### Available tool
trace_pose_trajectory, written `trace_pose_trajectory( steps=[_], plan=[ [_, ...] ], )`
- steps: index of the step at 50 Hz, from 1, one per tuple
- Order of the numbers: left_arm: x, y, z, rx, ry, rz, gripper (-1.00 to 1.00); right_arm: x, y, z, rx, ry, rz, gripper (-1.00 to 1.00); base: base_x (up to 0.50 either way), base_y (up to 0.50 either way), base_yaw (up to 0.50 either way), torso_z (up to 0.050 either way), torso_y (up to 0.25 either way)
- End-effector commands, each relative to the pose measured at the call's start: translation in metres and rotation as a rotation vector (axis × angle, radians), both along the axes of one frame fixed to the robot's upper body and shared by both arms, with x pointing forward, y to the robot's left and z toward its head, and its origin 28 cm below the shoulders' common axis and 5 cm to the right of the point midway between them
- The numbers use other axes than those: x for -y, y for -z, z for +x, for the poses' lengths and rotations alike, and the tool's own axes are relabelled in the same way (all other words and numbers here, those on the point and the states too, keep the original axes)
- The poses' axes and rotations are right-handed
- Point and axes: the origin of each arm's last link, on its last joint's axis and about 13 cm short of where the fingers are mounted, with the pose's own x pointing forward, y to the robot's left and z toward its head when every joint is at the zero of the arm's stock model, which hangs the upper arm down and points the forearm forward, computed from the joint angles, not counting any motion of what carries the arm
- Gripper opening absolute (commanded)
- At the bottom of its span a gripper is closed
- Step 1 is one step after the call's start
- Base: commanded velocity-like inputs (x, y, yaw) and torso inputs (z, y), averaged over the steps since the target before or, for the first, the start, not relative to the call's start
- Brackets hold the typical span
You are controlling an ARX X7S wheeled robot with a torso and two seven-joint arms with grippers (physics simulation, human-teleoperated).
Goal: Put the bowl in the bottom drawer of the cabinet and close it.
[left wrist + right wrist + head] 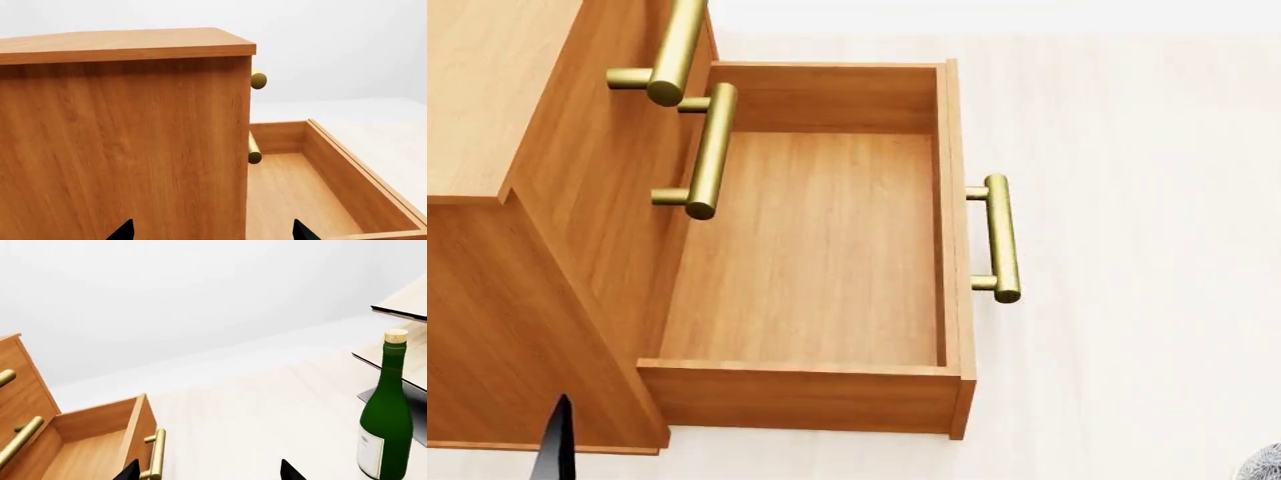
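- Pale, cream-coloured floor runs under everything, with a blank white backdrop behind; we see nothing else of the room.
- Head view: we look down on the cabinet at left. The bottom drawer is pulled fully out and its floor is bare. Its brass handle sticks out on the front, and the two upper handles overhang the open box. A grey speckled sliver at the lower right corner is probably the bowl, well apart from the drawer; too little shows to be sure. One dark fingertip pokes in at the bottom left.
- Left wrist view: the left gripper faces the cabinet's side wall, beside the drawer's open end. Only two black tips show, set wide apart with nothing between them, so we read it as open and empty.
- Right wrist view: the right gripper hangs over bare floor just beside the drawer front, tips likewise spread and empty. A green wine bottle stands at the far side, by a pale slanted rack.
- Progress, as we judge it: drawer opened. Picking up the bowl, placing it inside and closing the drawer remain.
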Motion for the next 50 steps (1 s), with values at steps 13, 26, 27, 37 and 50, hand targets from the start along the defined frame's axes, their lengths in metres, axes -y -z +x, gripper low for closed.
trace_pose_trajectory(
  steps=[13, 26, 27, 37, 50],
  plan=[
    [0.002, -0.004, 0.012, 0.058, -0.035, -0.057, 1.00, 0.038, 0.044, -0.035, 0.022, 0.129, 0.235, 1.00, 0.00, 0.00, 0.00, 0.000, 0.000],
    [0.001, -0.004, 0.013, 0.058, -0.037, -0.058, 1.00, 0.048, 0.065, -0.040, 0.002, 0.160, 0.357, 1.00, 0.00, 0.00, 0.00, 0.000, 0.000],
    [0.002, -0.004, 0.013, 0.058, -0.036, -0.058, 1.00, 0.048, 0.065, -0.041, 0.003, 0.159, 0.361, 1.00, 0.00, 0.00, 0.00, 0.000, 0.000],
    [0.001, -0.004, 0.013, 0.063, -0.037, -0.065, 1.00, 0.051, 0.068, -0.042, 0.036, 0.145, 0.507, 1.00, 0.00, 0.00, 0.00, 0.000, 0.000],
    [0.001, -0.005, 0.013, 0.065, -0.039, -0.065, 1.00, 0.052, 0.070, -0.044, 0.017, 0.204, 0.554, 1.00, 0.00, 0.00, 0.00, 0.000, 0.000]
  ],
)
